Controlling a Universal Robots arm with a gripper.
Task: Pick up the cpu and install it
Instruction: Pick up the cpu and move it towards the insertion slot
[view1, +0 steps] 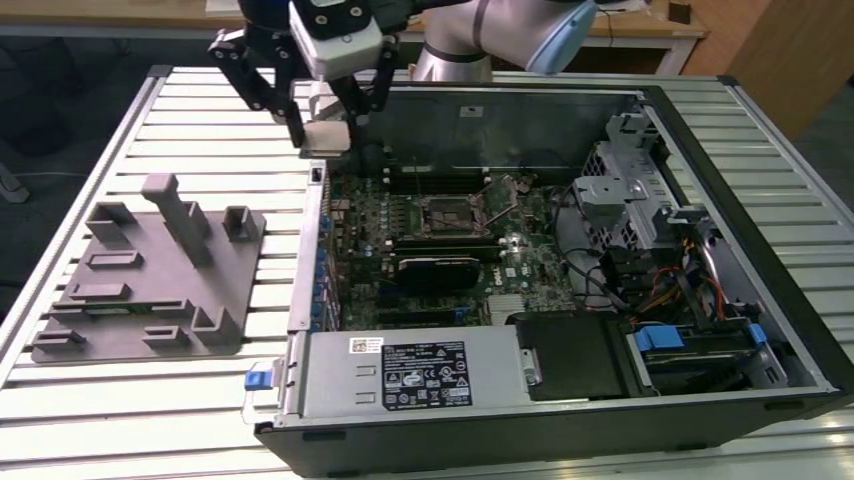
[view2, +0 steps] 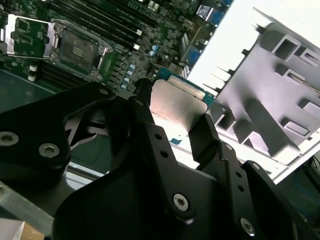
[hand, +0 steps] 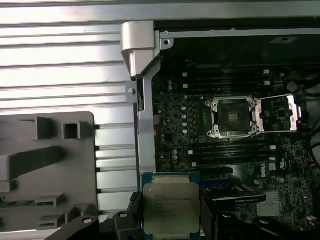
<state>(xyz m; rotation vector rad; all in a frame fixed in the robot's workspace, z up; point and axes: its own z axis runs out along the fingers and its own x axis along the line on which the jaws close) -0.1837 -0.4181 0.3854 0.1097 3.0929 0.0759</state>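
While the arm hangs over the open computer case (view1: 694, 130), its 2 fingers (view2: 204, 134) are clamped on opposite edges of the cpu (view2: 175, 107), holding it in the air. The chip is above the case wall at the exterior view's left, well apart from the open socket (hand: 233, 116) on the motherboard. A grey fixture (view1: 147, 280) rests on the desk (view1: 200, 110) beside the case.

Your gripper (view1: 327, 138) hangs clamped on the cpu (hand: 171, 212).
In the exterior view, your arm (view1: 514, 30) reaches in from the far side with its wrist tipped downward. Both black fingers (view1: 278, 100) point down and pinch the chip's opposite edges.
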